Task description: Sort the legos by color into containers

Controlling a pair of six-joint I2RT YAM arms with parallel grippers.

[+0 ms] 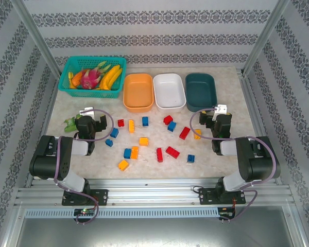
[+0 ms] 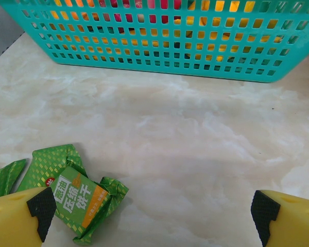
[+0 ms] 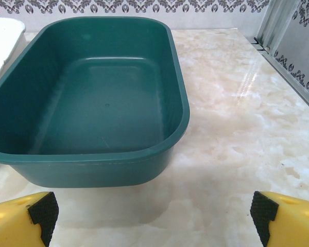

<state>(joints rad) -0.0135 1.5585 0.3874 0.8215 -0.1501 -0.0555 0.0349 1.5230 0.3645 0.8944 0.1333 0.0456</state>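
Note:
Several red, blue and yellow-orange legos (image 1: 159,154) lie scattered on the marble table between the two arms. Behind them three containers stand in a row: orange (image 1: 138,92), white (image 1: 169,91) and dark teal (image 1: 201,88), all empty. My left gripper (image 1: 91,122) (image 2: 154,216) is open over bare table at the left, with nothing between its fingers. My right gripper (image 1: 215,122) (image 3: 153,216) is open too, just in front of the dark teal container (image 3: 92,154). An edge of the white container (image 3: 2,41) shows beside it.
A teal mesh basket (image 1: 92,74) (image 2: 159,41) of toy fruit stands at the back left. A green snack wrapper (image 1: 70,124) (image 2: 74,200) lies by the left finger. Metal frame posts and patterned walls surround the table.

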